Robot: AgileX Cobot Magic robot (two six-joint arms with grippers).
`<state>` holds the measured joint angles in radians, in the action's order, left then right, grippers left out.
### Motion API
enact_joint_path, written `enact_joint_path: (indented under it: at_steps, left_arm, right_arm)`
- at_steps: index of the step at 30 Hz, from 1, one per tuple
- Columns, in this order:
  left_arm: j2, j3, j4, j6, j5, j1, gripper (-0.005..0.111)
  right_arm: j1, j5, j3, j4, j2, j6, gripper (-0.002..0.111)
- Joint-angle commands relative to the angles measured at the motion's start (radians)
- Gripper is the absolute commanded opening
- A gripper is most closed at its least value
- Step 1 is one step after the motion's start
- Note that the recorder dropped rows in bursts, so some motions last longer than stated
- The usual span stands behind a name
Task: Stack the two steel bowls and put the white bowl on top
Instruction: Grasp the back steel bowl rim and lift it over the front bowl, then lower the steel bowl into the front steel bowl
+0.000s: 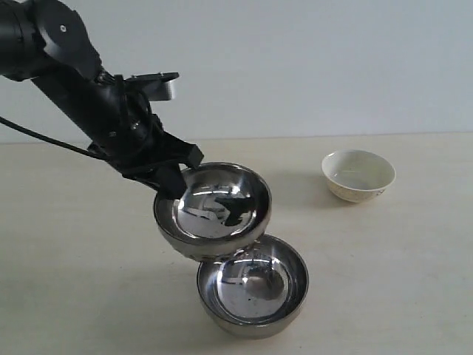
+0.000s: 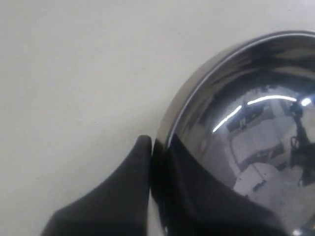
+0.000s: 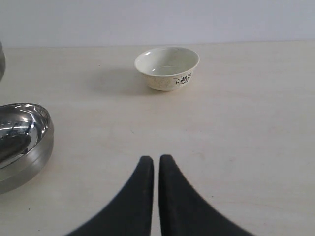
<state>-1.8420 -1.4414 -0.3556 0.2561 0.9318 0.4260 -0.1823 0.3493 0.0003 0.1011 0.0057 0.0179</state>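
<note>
My left gripper is shut on the rim of one steel bowl, holding it tilted in the air just above and behind the second steel bowl, which rests on the table near the front. The wrist view shows one finger outside the held bowl's rim and the other inside it. The white bowl stands apart at the back right, also seen as the white bowl ahead of my right gripper, which is shut on nothing. The right gripper does not show in the exterior view.
The beige table runs back to a pale wall. The resting steel bowl lies to one side of the right gripper. A black cable trails from the left arm over the table's left side.
</note>
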Motion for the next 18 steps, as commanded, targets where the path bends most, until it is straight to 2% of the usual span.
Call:
enact_joint_path:
  at_steps: [1, 6, 18]
  left_arm:
    - [-0.028, -0.007, -0.014, -0.026, -0.04, 0.067, 0.004]
    - [-0.077, -0.007, -0.02, -0.038, -0.088, 0.106, 0.004]
    - [-0.171, -0.007, -0.023, -0.033, -0.084, 0.111, 0.004]
  right_arm:
    - [0.004, -0.008, 0.0, -0.007, -0.006, 0.002, 0.0]
    - [0.004, -0.008, 0.0, -0.007, -0.006, 0.002, 0.0]
    - [0.004, -0.008, 0.0, -0.007, -0.006, 0.002, 0.0]
